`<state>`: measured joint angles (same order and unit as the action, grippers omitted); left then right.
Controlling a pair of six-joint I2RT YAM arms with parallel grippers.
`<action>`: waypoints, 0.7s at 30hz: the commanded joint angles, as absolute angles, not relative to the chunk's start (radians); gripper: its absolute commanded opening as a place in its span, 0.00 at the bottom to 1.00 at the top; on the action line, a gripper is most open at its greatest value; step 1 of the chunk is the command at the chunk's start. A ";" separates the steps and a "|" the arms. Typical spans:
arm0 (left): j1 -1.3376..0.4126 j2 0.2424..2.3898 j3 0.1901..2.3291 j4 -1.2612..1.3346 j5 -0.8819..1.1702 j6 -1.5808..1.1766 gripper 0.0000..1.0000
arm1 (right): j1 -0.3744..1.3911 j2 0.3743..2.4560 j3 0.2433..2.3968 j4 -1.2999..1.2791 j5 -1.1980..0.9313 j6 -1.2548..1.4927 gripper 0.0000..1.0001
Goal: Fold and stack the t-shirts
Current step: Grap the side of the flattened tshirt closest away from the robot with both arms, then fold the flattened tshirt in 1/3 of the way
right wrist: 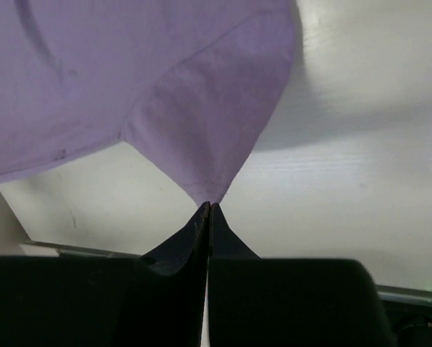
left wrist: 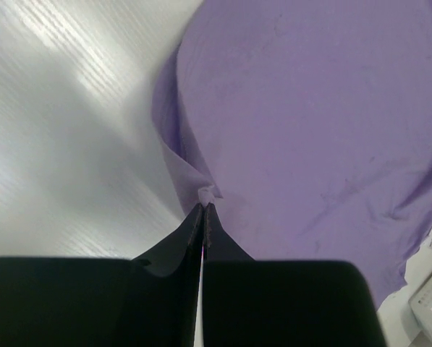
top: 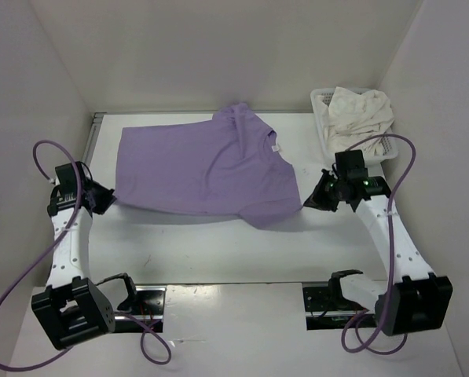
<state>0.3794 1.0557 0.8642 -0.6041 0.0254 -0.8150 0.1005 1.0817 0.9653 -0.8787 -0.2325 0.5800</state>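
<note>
Holding: two grippers each pinch one corner of the lavender shirt [top: 203, 169], left and right.
Left gripper [top: 108, 200]: at the shirt's near-left corner. In the left wrist view the fingers [left wrist: 190, 231] are pressed together, with a small tip of purple cloth [left wrist: 310, 108] caught at their ends.
Right gripper [top: 309, 203]: at the shirt's near-right corner. In the right wrist view the fingers [right wrist: 194, 231] are closed tight on the pointed end of the fabric [right wrist: 129, 65].
Lavender shirt position: spread wide across the middle of the table [top: 218, 251], between the two arms. The neck opening faces right and a small white tag [top: 273, 147] shows.
Shirt shape: mostly flat. A bunched fold rises at the far edge near the centre, and the near edge casts a shadow on the table.
Right corner: pulled into a taut point, with a dark shadow on the table behind it in the wrist view.
Left corner: the edge curls up from the table towards the fingers.
Cream shirt [top: 360, 110]: crumpled in a heap inside the white mesh basket [top: 322, 98].
Basket position: far-right corner of the table, just behind the right gripper and apart from the lavender shirt.
Green shirt: can't see it in any view.
</note>
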 commanded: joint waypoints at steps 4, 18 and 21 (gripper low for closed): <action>0.403 1.189 0.880 -0.413 0.043 -0.837 0.00 | 0.115 1.380 1.166 -0.664 -0.178 0.569 0.00; 0.403 1.457 1.000 -0.289 0.029 -0.876 0.00 | 0.135 1.977 1.773 -0.641 -0.130 0.525 0.00; 0.403 1.511 1.052 -0.288 0.011 -0.876 0.00 | 0.135 2.040 1.896 -0.653 -0.130 0.534 0.00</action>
<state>0.3973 1.4799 0.9852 -0.3450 0.0299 -0.8673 0.1246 2.0136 1.7798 -0.6659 -0.1486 0.5453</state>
